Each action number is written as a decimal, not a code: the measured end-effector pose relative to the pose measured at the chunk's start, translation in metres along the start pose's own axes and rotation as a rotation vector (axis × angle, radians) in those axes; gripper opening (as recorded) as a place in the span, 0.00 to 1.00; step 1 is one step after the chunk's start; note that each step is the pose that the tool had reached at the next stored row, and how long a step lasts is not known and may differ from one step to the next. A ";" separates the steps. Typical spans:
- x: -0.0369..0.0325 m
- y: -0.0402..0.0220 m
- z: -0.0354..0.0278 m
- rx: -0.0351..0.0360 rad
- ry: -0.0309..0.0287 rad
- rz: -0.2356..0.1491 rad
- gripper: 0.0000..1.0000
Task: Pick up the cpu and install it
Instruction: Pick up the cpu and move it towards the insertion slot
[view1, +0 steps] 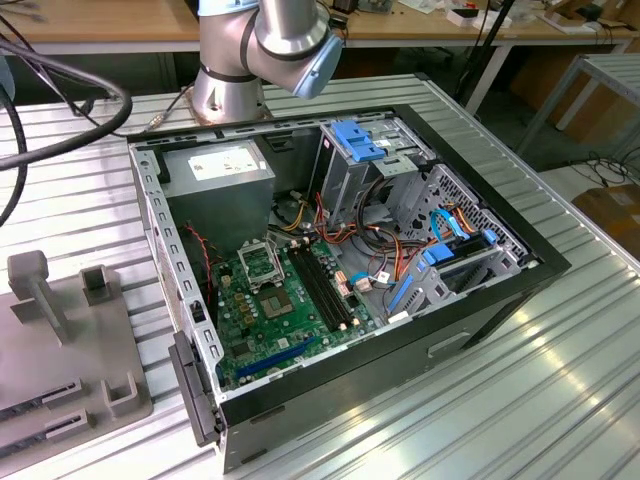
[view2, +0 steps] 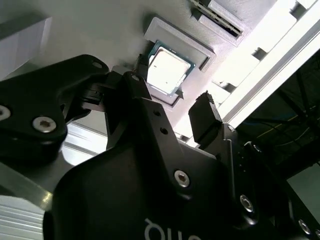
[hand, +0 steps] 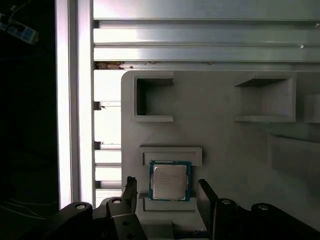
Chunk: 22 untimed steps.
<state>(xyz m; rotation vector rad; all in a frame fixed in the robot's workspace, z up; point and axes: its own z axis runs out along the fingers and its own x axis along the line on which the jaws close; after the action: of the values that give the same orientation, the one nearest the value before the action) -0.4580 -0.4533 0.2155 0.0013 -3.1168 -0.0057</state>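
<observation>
Black hand spread-fingered above cpu

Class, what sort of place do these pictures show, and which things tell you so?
Probably a robotics lab or workshop: a silver-grey robot arm stands by an open black desktop computer case on a ribbed aluminium table, with wooden workbenches behind.

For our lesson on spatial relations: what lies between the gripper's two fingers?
The cpu, lying flat in its recess in the grey holder, sits between the fingers of the open gripper in the first wrist view; a gap shows on each side.
</observation>
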 end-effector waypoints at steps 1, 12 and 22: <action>-0.0001 0.0000 0.0014 0.0005 0.0000 0.000 0.60; -0.0002 0.0000 0.0052 0.0017 0.0000 0.000 0.60; -0.0003 0.0000 0.0052 0.0019 0.0000 0.000 0.73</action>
<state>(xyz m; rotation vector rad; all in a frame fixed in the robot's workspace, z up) -0.4579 -0.4533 0.2103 0.0013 -3.1169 -0.0028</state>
